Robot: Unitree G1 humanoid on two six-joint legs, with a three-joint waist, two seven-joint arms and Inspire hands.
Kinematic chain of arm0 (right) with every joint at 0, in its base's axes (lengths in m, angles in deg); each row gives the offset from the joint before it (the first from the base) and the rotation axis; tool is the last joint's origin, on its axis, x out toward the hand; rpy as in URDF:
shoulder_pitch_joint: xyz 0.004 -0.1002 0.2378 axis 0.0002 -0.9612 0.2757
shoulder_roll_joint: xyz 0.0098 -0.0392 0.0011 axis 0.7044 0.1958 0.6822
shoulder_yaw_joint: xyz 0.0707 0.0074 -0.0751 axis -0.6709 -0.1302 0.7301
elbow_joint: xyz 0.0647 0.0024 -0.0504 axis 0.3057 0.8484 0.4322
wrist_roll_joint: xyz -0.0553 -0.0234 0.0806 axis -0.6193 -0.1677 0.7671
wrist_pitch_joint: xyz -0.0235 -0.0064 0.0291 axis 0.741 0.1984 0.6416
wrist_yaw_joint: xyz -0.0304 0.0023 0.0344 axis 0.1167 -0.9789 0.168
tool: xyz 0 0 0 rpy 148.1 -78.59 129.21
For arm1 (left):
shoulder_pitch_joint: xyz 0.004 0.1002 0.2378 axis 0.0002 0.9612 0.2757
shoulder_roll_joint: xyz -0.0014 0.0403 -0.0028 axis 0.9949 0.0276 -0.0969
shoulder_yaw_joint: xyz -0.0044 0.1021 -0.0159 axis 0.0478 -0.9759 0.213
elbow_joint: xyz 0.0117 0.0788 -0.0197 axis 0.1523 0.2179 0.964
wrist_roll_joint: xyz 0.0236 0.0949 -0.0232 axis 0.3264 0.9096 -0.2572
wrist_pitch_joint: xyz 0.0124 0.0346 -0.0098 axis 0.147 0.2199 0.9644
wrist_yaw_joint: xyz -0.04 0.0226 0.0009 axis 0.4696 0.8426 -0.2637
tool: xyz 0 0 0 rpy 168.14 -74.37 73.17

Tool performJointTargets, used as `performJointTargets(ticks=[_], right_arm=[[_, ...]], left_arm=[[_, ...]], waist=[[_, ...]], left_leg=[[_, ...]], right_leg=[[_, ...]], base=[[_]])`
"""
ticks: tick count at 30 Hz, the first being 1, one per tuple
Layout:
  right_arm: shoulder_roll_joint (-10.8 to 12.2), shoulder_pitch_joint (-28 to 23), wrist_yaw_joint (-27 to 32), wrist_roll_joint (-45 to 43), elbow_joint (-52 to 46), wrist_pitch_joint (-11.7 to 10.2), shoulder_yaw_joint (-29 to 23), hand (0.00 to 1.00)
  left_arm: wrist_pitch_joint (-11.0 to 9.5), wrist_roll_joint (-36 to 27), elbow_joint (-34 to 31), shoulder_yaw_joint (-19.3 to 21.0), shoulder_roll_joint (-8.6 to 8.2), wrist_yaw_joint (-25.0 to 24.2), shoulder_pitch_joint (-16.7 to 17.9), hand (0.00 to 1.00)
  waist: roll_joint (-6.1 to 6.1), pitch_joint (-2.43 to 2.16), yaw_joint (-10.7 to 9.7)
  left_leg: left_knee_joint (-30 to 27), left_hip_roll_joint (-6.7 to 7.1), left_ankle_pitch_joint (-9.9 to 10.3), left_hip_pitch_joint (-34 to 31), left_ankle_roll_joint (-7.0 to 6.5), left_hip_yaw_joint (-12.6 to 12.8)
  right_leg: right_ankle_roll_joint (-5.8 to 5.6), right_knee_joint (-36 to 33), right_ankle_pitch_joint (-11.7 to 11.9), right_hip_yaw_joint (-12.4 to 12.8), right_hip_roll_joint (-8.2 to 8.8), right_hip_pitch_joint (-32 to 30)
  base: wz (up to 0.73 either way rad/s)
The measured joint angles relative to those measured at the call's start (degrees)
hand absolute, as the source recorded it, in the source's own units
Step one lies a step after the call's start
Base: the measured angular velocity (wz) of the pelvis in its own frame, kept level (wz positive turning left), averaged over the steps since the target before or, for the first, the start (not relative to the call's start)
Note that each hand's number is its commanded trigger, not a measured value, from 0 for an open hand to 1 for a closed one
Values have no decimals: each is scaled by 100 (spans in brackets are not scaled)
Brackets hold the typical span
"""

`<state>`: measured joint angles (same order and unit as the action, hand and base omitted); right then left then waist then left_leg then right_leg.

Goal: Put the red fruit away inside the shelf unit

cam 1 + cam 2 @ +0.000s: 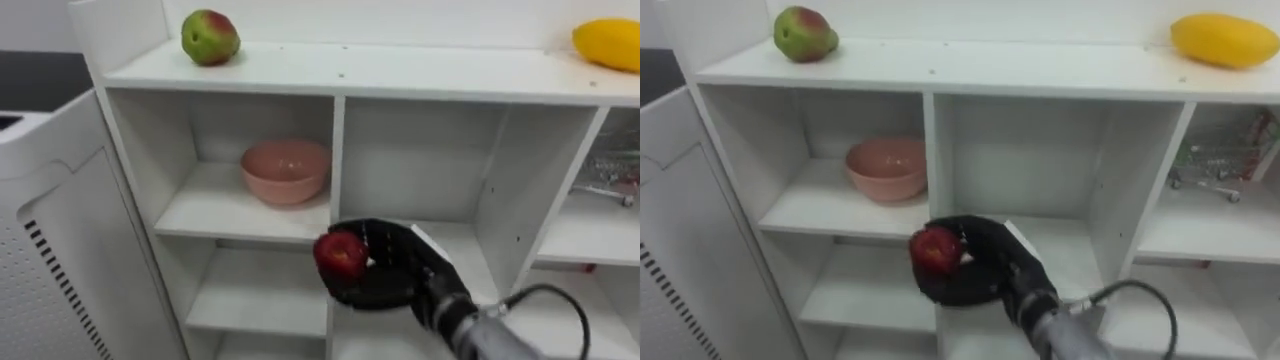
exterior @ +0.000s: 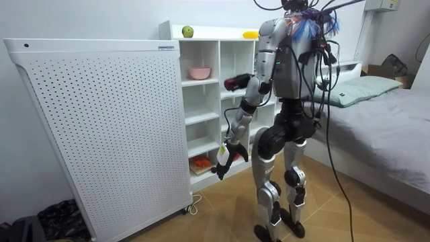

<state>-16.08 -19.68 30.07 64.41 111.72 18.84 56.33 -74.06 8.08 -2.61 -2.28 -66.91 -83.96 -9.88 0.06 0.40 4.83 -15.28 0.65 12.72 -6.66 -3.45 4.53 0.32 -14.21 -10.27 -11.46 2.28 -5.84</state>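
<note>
Left eye view, right hand (image 1: 385, 270): comes in from the lower right, raised in front of the closet's middle column, its dark fingers curled round a red apple.
Left eye view, red apple (image 1: 341, 254): in the right hand's grasp, held in the air before the upright that divides the left and middle compartments, not resting on any shelf.
Left eye view, closet (image 1: 340, 75): white, open-fronted, with a flat top board and rows of compartments.
Left eye view, green-red fruit (image 1: 209, 37): on the top board, towards its left end.
Left eye view, yellow fruit (image 1: 608, 43): on the top board at the far right, well apart from the green-red one.
Left eye view, pink bowl (image 1: 285, 170): upright in the upper left compartment, above and to the left of the held apple.
Left eye view, perforated white panel (image 1: 50, 260): just beside the closet's left side.
Right eye view, small wire cart (image 1: 1220, 165): in the upper right compartment, under the yellow fruit.
Room view, robot: stands upright facing the closet, between it and a bed (image 2: 396, 128), with one arm lifted to the upper shelves.
Room view, left hand (image 2: 225, 158): hangs low beside the thigh, near the lower shelves; it is open.
Room view, floor (image 2: 201, 225): wooden.
</note>
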Motion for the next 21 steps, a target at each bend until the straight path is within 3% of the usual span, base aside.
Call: performJointTargets(ticks=[2, 4, 5, 7, 10, 14, 16, 21], right_arm=[[10, 0, 74, 17, 337, -116, 4, 100], [18, 10, 214, 289, 912, -293, 0, 100], [18, 8, 257, 379, 998, -294, 1, 100], [61, 3, 353, 750, 1414, -360, 4, 100], [124, -30, 549, 873, 1609, -378, -3, 100], [202, -32, 759, 1308, 2140, -408, -168, 100], [188, 11, 870, 2047, 2256, -470, -396, 100], [69, 223, 903, 3640, 2478, -657, -449, 100]], left_arm=[[-118, -254, 219, -78, -7, 34, -95, 0], [-223, -492, 448, -277, -39, 148, -264, 0], [-246, -490, 469, -309, -42, 196, -278, 0], [-399, -527, 571, -340, -39, 423, -314, 0], [-580, -602, 564, -348, -43, 781, -155, 0], [-597, -584, 556, -585, -2, 1173, 259, 0], [-537, -586, 526, -740, -5, 1259, 501, 0], [-430, -581, 319, -1001, 7, 1302, 630, 0]], waist=[[21, 15, -2], [64, 67, -7], [63, 79, 1], [30, 151, 25], [-17, 193, 34], [-18, 193, 53], [-29, 193, 169], [-26, 202, 358]], left_leg=[[-72, -1, -3, -141, -5, 16], [-248, 7, -6, -387, -11, 18], [-284, 11, -16, -481, -27, 21], [-465, 43, -58, -852, -53, 31], [-748, 95, -74, -1468, -61, 7], [-912, 94, -95, -1872, -40, -148], [-1068, 96, -106, -2180, -42, -157], [-1352, 98, -138, -2757, -62, -155]], right_leg=[[3, -179, -16, -17, 24, -209], [13, -366, -24, -131, 84, -440], [20, -439, -28, -145, 102, -540], [60, -749, -68, -118, 173, -963], [121, -1128, -154, -167, 270, -1591], [181, -1159, -161, -286, 272, -1856], [205, -1287, -176, -293, 305, -2160], [235, -1584, -196, -350, 379, -2706]], base=[[-11], [0], [0], [0], [5], [23], [6], [9]])
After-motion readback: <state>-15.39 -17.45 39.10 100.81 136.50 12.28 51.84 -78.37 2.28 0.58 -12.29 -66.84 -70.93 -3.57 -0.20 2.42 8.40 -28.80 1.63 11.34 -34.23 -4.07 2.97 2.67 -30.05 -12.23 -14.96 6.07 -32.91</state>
